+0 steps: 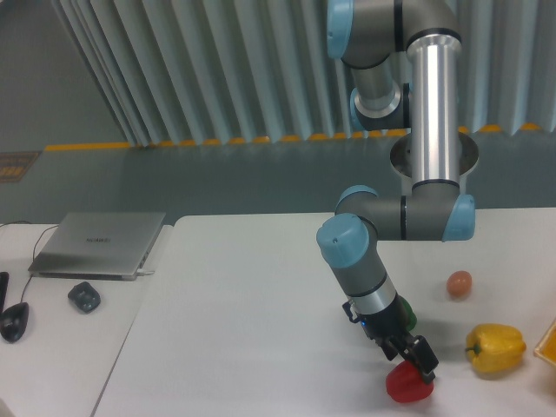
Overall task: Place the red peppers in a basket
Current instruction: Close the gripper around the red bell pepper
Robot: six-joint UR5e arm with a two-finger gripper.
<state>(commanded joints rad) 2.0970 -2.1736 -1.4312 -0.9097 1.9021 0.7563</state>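
Observation:
The red pepper [407,384] lies on the white table [243,330] near the front edge, glossy and lobed. My gripper [423,367] is right at the pepper's upper right side, touching or nearly touching it. Its dark fingers are open, not closed on the pepper. A small corner of the orange-yellow basket [549,344] shows at the right edge of the frame, to the right of the pepper.
A yellow bell pepper [495,347] lies between the red pepper and the basket. A green pepper [406,314] is partly hidden behind my arm. A small orange-brown round thing [460,283] sits farther back. A laptop [100,244] and mouse [84,296] are at left.

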